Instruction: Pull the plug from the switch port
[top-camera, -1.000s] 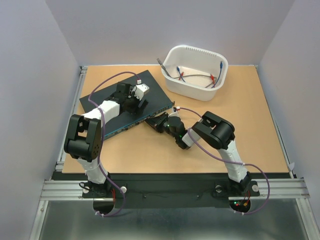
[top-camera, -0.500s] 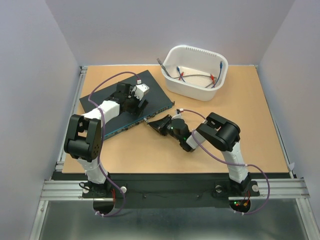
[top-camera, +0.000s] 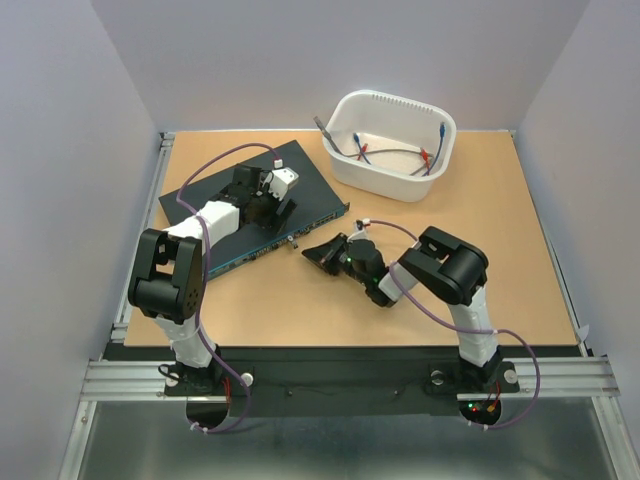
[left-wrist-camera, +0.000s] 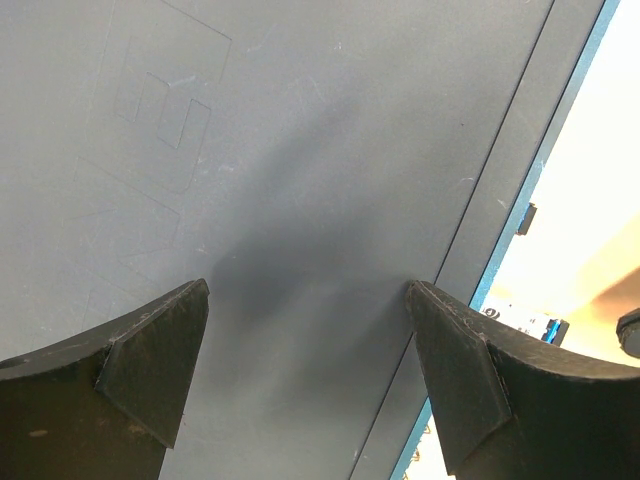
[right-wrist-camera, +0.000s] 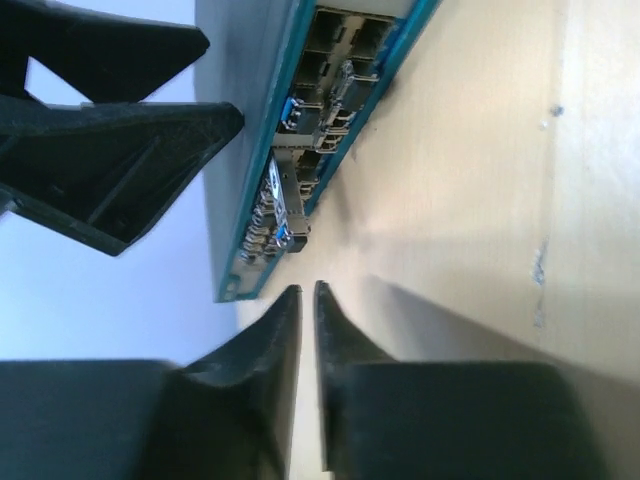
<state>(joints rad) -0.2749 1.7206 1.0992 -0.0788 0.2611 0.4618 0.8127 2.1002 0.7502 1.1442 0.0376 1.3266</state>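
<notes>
The flat dark switch (top-camera: 225, 225) lies at the left of the table, its blue socket edge (right-wrist-camera: 330, 120) facing my right arm. A small plug (right-wrist-camera: 295, 235) with a blue part sticks out of one socket; it also shows in the top view (top-camera: 293, 240). My left gripper (top-camera: 268, 205) is open, its fingertips (left-wrist-camera: 160, 340) spread low over the switch's top (left-wrist-camera: 300, 150). My right gripper (top-camera: 314, 253) lies low on the table a short way off the socket edge. In the right wrist view (right-wrist-camera: 307, 290) its jaws are almost together with nothing between them.
A white tub (top-camera: 440, 115) with several loose cables stands at the back right. Purple cables run along both arms. The table's side walls stand left and right.
My right gripper has drawn back from the switch's socket edge, towards the right and the near side. The left arm and the switch have not moved.
</notes>
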